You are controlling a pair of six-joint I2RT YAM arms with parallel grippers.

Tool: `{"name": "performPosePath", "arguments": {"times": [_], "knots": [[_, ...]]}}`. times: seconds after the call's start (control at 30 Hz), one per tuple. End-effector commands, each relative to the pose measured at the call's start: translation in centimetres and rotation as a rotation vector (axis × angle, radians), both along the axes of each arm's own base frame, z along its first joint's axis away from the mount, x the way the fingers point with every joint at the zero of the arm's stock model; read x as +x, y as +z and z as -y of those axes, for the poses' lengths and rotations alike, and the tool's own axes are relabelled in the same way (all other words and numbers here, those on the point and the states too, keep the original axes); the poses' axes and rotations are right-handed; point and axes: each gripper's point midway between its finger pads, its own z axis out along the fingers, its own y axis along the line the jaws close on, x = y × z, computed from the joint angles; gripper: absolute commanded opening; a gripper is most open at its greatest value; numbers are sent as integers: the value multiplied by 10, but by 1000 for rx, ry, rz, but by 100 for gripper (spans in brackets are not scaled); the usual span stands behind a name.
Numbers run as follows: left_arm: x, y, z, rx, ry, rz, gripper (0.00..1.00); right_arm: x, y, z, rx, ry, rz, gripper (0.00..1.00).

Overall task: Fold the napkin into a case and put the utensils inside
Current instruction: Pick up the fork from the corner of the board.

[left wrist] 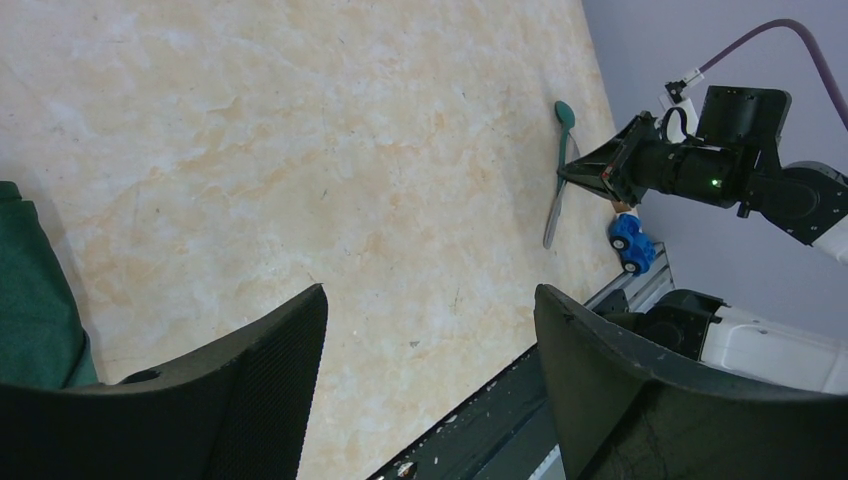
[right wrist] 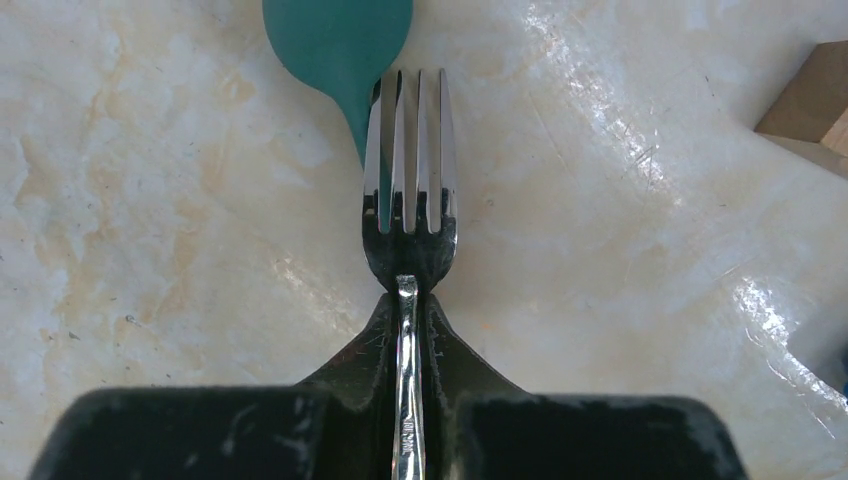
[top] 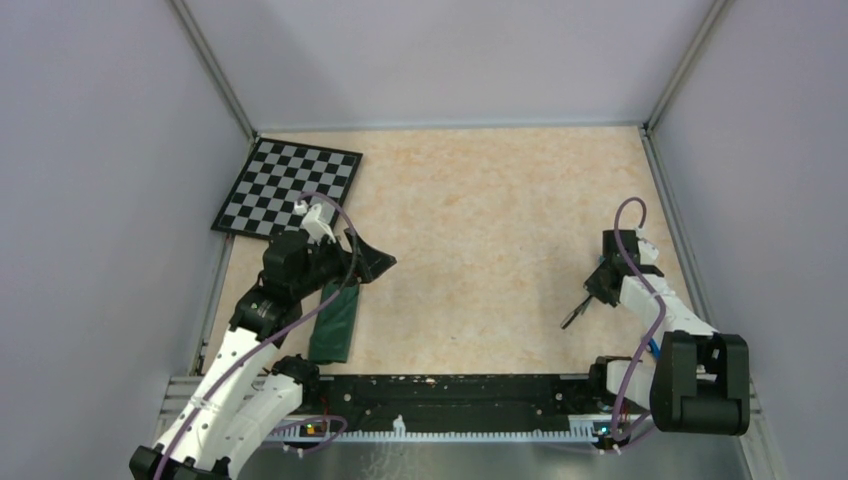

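Observation:
The napkin lies folded into a long narrow dark green case point(top: 335, 322) at the near left; its edge shows in the left wrist view point(left wrist: 30, 300). My left gripper point(top: 372, 263) hovers just right of the case's far end, open and empty point(left wrist: 430, 295). My right gripper point(top: 592, 292) is shut on the handle of the silver fork point(right wrist: 410, 170), tines pointing away from it point(right wrist: 407, 300). The teal-headed spoon point(right wrist: 338, 35) lies on the table under the fork's tines; it also shows in the left wrist view point(left wrist: 563, 115), beside my right gripper point(left wrist: 608, 172).
A black-and-white checkered board point(top: 290, 187) lies at the far left. A blue toy car point(left wrist: 632, 243) sits near the right arm's base. A tan wooden piece point(right wrist: 815, 105) lies right of the fork. Grey walls enclose the table; a black rail point(top: 450, 390) runs along the near edge.

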Motion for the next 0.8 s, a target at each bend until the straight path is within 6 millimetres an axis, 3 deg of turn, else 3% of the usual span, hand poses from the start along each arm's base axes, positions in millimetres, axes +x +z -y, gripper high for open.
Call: {"name": "performPosePath", "arguments": {"times": [0.0, 0.2, 0.37, 0.43, 0.5, 0.57, 0.6, 0.67, 0.77], "knots": [[5, 14, 4, -28, -10, 50, 81, 3, 9, 2, -9, 16, 23, 0], [8, 12, 9, -45, -24, 25, 81, 17, 49, -5, -5, 94, 143, 0], [9, 7, 19, -93, -61, -20, 81, 37, 81, -47, 107, 346, 297, 0], [8, 4, 25, -124, -83, -50, 81, 43, 85, -58, 138, 407, 333, 0], [7, -1, 30, -154, -108, -83, 81, 49, 89, -90, 262, 576, 378, 0], [7, 0, 37, -191, -140, -90, 81, 49, 105, -143, 471, 818, 491, 0], [5, 0, 41, -217, -166, -99, 80, 41, 120, -183, 571, 993, 553, 0], [4, 5, 49, -275, -216, -83, 80, 15, 136, -235, 718, 1229, 570, 0], [-1, 13, 59, -341, -304, -46, 79, -10, 167, -290, 776, 1427, 679, 0]]}}
